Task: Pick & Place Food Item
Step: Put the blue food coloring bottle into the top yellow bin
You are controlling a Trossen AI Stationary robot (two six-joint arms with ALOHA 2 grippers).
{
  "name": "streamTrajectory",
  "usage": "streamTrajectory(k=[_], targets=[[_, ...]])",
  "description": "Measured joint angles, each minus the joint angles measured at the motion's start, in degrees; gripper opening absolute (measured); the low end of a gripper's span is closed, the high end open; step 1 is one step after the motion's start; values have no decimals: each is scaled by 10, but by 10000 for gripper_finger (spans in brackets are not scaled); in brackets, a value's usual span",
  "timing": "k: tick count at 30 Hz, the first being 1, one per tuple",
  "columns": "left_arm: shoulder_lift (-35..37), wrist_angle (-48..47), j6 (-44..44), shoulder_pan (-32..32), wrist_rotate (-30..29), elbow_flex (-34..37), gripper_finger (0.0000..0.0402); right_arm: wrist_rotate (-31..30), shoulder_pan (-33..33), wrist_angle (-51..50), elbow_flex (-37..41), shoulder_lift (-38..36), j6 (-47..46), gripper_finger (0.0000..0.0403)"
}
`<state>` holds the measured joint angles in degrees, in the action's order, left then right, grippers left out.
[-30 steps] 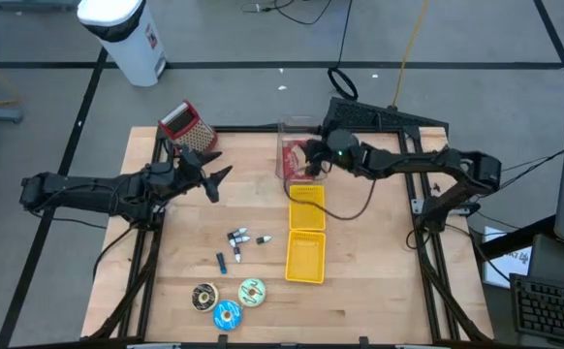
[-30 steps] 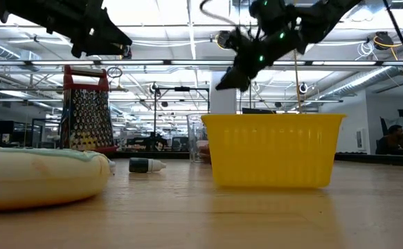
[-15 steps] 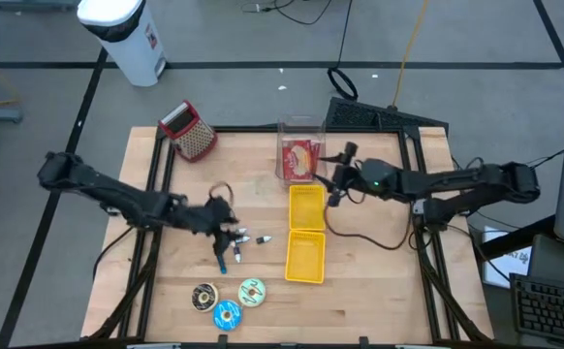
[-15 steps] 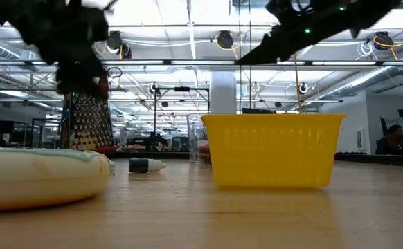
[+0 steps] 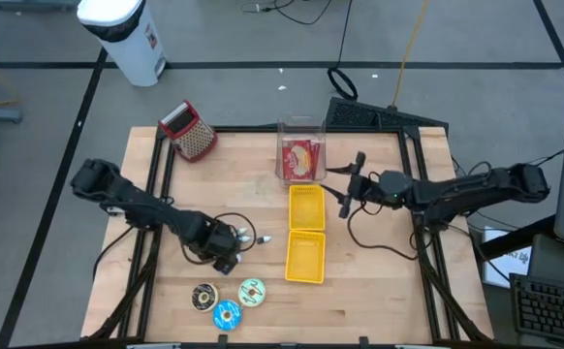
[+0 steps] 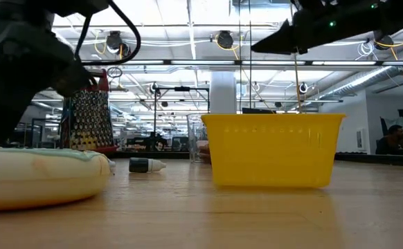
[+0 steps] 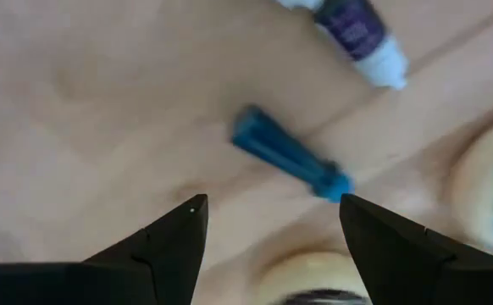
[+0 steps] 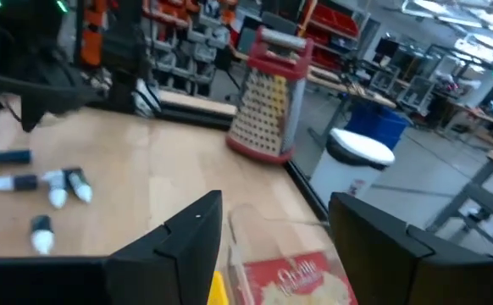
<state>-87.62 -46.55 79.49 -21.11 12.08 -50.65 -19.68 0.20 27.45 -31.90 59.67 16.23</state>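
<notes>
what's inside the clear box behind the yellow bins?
The clear box holds a red printed packet, filling most of it in the high view. Whatever lies under the packet is covered. In the low view, the yellow bin hides most of the box.

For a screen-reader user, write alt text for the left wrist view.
The left gripper, open, hovers close over the wooden table with a blue marker lying just ahead between its fingers. A small white-capped tube lies farther off, and pale round objects show at the picture's edge.
</notes>
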Motion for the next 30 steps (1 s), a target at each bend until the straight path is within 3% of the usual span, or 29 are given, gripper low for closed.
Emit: streamTrajectory(k=[6, 9, 12, 17, 23, 30], targets=[[-23, 32, 114, 17, -26, 5, 266, 0, 26, 6, 0, 0, 10, 203], [-52, 33, 147, 19, -9, 5, 266, 0, 33, 5, 0, 0, 15, 203], [-82, 34, 148, 17, 38, 3, 266, 0, 37, 6, 0, -1, 22, 203], [-102, 36, 132, 20, 50, 3, 257, 0, 37, 9, 0, 0, 25, 201], [-100, 40, 115, 27, 60, 4, 187, 0, 37, 11, 0, 0, 26, 201], [-98, 32, -9, 42, 82, 5, 104, 0, 37, 11, 0, 0, 25, 201]])
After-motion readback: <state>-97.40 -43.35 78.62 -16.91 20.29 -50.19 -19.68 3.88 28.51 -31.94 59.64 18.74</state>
